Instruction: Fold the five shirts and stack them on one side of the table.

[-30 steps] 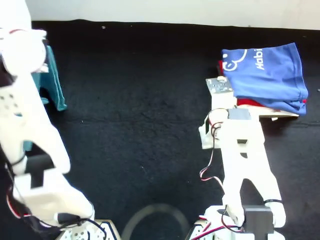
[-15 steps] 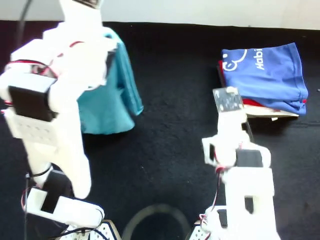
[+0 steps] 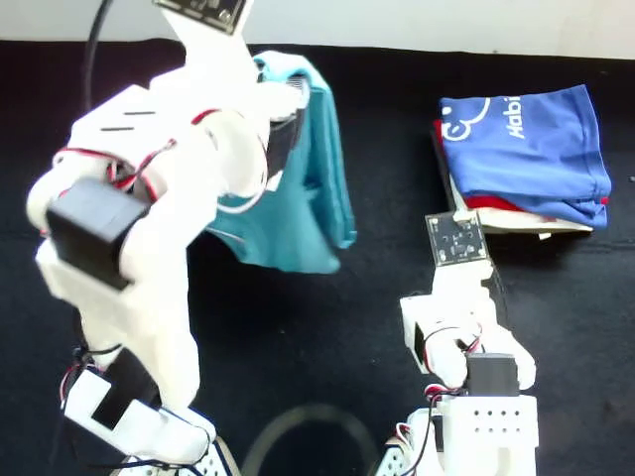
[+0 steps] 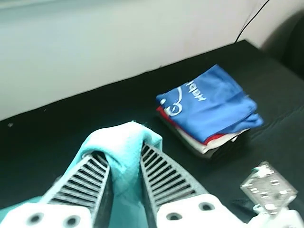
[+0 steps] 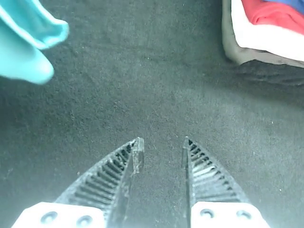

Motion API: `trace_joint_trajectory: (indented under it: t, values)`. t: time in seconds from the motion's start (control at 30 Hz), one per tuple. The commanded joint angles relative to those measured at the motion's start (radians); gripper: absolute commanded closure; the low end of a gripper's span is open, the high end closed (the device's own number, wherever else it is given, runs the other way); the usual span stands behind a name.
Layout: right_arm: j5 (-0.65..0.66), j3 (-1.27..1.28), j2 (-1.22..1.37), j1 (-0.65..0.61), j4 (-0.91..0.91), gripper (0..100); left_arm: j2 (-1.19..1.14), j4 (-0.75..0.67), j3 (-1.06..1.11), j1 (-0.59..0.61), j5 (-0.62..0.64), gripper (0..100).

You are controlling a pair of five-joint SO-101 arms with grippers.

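The left gripper (image 4: pixel 126 142) was clamped tight on a bunched fold of a soft teal cotton shirt (image 3: pixel 298 198), the cloth pinched between its ribbed fingers (image 4: pixel 164 173) and bulging out over their tips. From there the shirt hung down in loose folds over the left-centre of the black felt-like table (image 3: pixel 397 99); I couldn't tell whether its lower hem touched the surface. The right gripper (image 5: pixel 161 142) stood with its jaws parted and nothing between them, pointing down at bare table. Just beyond it, on the right side of the table near the far edge, lay the stack of folded shirts (image 3: pixel 516 203): a blue printed shirt (image 3: pixel 526 139) on top, with red, white and grey layers showing at the edges underneath. The hanging shirt and the stack were well apart.
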State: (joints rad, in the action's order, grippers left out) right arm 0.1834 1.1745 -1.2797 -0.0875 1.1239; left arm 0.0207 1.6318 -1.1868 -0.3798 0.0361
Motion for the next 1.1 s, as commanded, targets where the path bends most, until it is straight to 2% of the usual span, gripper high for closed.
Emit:
trace_joint_trajectory:
  t: [0.0,0.27,0.4,0.57,0.67,0.8,0.93,1.07]
  values:
    - [-0.006,0.010,-0.015,-0.025,-0.068,86.2,0.042,-0.018,-0.038,0.007,0.014,99]
    - [-0.006,0.016,-0.012,-0.271,-0.153,86.2,0.035,0.017,0.139,0.285,0.015,99]
    - [-0.006,0.008,0.050,-0.318,-0.209,86.1,0.036,0.058,0.338,0.430,0.015,99]
    - [-0.008,-0.088,0.309,-0.326,-0.214,86.1,0.036,0.046,0.572,0.647,0.009,99]
    - [-0.008,-0.211,0.490,-0.381,-0.214,86.1,0.036,0.003,0.727,0.757,-0.044,99]
    - [-0.008,-0.406,0.707,-0.466,-0.214,86.1,0.044,-0.097,0.944,0.885,-0.057,99]
    - [-0.017,-0.610,0.911,-0.493,-0.211,86.1,0.044,-0.201,1.110,1.004,-0.097,99]
    - [-0.167,-0.811,1.130,-0.493,-0.196,82.7,0.044,-0.282,1.234,1.056,-0.155,99]
